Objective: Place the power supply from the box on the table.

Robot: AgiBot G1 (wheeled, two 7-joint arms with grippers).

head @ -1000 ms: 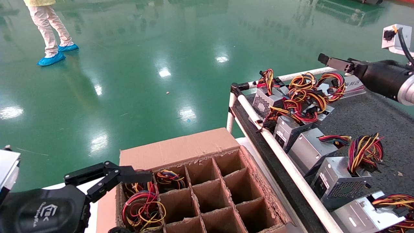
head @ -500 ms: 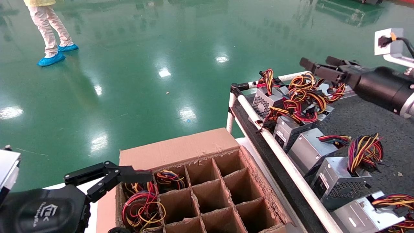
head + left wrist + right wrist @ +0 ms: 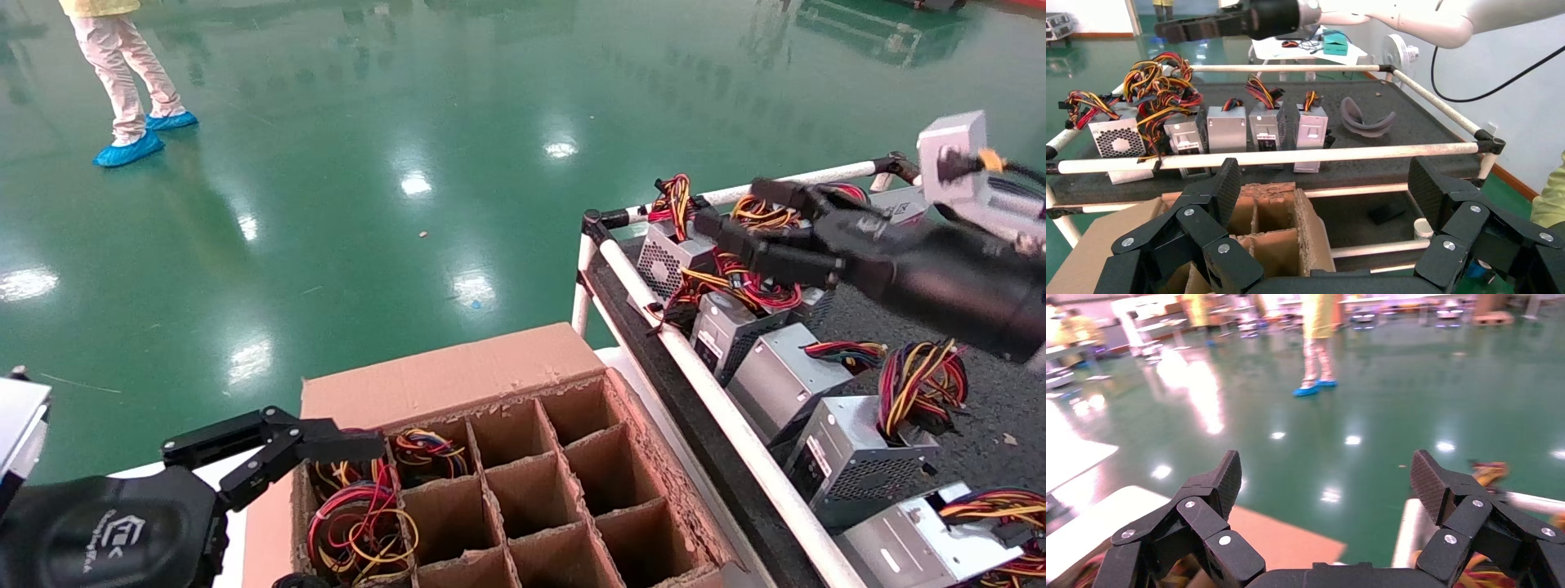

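The box stands just beside the bench, its cardboard grid open to the top and its upper edges ragged. Most cells are bare cardboard. Three cells at the box's far-left corner hold coils of red, yellow and black wire: a large coil in the cell on the near side of the corner cell, and smaller coils in the corner cell and the next cell toward the bench. The metal bodies under these coils are hidden.

On the bench, a row of power supplies lies along the white rail on the side facing the box, with a tangled heap of wires at the bench's far corner. White stickers show on several units; their print is too small to read.

The left gripper hovers over the box's far-left corner, fingers spread apart and holding nothing. A white logo marks its black housing; the lettering is unreadable.

The right gripper hangs above the wire heap, fingers parted and empty.
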